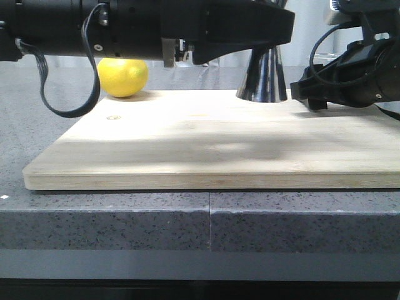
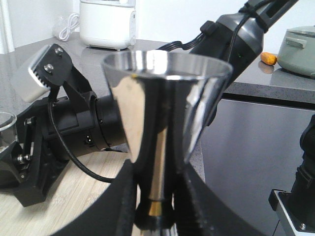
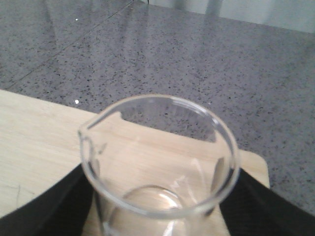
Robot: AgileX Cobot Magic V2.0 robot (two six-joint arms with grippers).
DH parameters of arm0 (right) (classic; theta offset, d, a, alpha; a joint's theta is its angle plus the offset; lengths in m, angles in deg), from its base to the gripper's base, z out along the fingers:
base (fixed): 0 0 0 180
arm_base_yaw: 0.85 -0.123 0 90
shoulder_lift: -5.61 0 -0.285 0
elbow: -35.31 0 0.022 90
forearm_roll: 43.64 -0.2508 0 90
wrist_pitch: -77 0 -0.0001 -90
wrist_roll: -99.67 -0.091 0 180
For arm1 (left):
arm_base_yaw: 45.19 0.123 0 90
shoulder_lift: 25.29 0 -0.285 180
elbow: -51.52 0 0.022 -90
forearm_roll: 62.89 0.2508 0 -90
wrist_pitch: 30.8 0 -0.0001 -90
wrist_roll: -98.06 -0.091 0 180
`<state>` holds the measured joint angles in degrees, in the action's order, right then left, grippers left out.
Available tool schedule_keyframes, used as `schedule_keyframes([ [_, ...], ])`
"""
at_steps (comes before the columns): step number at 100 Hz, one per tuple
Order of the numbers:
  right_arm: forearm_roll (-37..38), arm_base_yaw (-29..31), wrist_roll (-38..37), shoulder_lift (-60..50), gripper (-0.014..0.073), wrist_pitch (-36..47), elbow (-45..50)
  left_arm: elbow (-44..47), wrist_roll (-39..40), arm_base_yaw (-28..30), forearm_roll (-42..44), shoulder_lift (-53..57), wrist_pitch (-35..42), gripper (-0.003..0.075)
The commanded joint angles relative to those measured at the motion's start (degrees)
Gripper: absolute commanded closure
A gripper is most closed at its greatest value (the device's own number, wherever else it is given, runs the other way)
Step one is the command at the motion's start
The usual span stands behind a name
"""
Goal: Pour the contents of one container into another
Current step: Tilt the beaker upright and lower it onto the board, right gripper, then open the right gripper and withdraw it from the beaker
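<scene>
Here, the left tool (image 2: 155,196) is closed on the steel jigger (image 2: 165,128), its two dark fingers (image 2: 125,196) pressing the narrow waist from both sides at the thin gold band. The jigger is upright, its base in the air above the wooden board (image 1: 206,150) at about the 1 o'clock position of the board in the front view, where only its flared lower cone (image 1: 262,78) shows beneath the left arm.

The right tool (image 3: 157,206) is opening around the glass beaker (image 3: 157,157), dark finger pads (image 3: 54,201) on opposite sides of the glass wall. The beaker is upright, its pouring lip at roughly 10 o'clock on the rim in the right wrist view. In the front view the beaker itself cannot be made out; the right arm sits at 3 o'clock of the jigger, near it.

A yellow lemon (image 1: 123,76) rests at the board's 11 o'clock edge. The board lies on a grey speckled surface (image 1: 125,228).
</scene>
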<state>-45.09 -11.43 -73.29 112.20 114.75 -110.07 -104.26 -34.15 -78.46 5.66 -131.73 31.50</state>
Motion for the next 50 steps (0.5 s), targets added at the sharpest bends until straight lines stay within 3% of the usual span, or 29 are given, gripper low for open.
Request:
schedule_keyframes([
  [1,-0.2,0.3,-0.3,-2.0,0.0076,3.6,-1.1,-1.7,0.4,0.0,-3.6,3.0,4.5,0.0662],
  [50,-0.2,0.3,-0.3,-9.3,0.0076,3.0,-1.1,-1.7,0.4,0.0,-3.6,3.0,4.3,0.0662],
])
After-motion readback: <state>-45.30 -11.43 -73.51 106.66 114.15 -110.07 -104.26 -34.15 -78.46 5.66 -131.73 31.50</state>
